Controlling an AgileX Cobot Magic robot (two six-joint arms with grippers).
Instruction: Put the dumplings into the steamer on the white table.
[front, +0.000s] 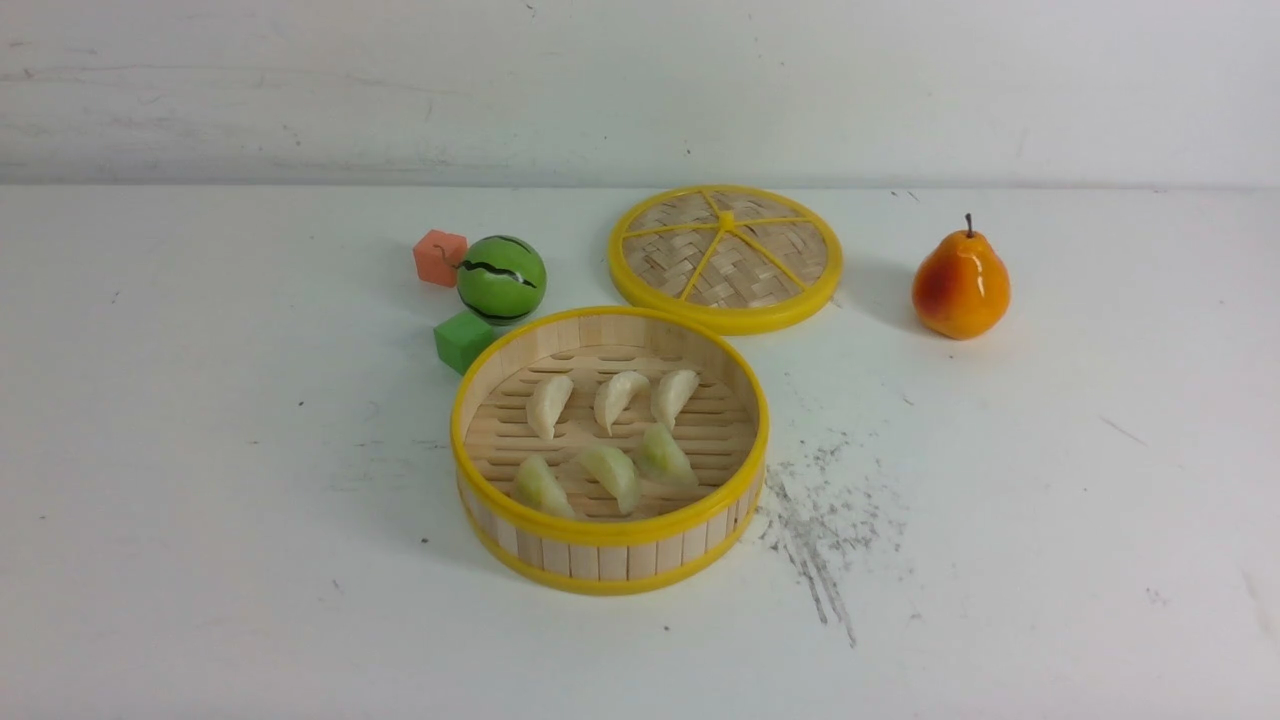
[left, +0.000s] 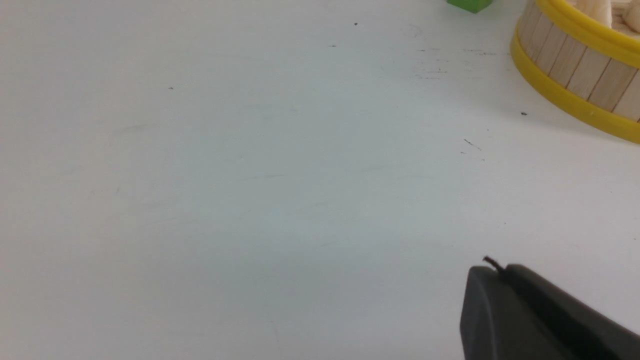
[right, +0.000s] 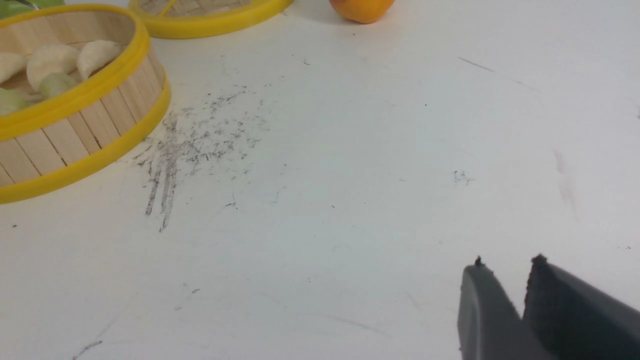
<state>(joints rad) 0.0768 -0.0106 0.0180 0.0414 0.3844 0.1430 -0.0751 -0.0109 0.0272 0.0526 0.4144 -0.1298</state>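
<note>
Inside the round shallow bamboo steamer (front: 610, 548) with yellow rims, all six small glossy crescent dumplings (front: 612, 400) lie on the slatted floor: three cream-white ones in the far row, three pale greenish ones in the near row, long axes running roughly near to far with a slight lean. No dumpling shows on the wide white scuffed worktop (front: 200, 500), so the task looks complete. Around the steamer stand a flat woven yellow-spoked lid (front: 725, 258) just behind it, a green striped ball (front: 501, 279), an orange cube (front: 440, 257), a green cube (front: 463, 341) and, well off to the right, an orange pear (front: 960, 285). Both arms sit low and apart from the steamer, neither clearly nearer. The left jaws (left: 505, 280) are pressed together, empty; the right jaws (right: 507, 280) stand narrowly parted, holding nothing
</note>
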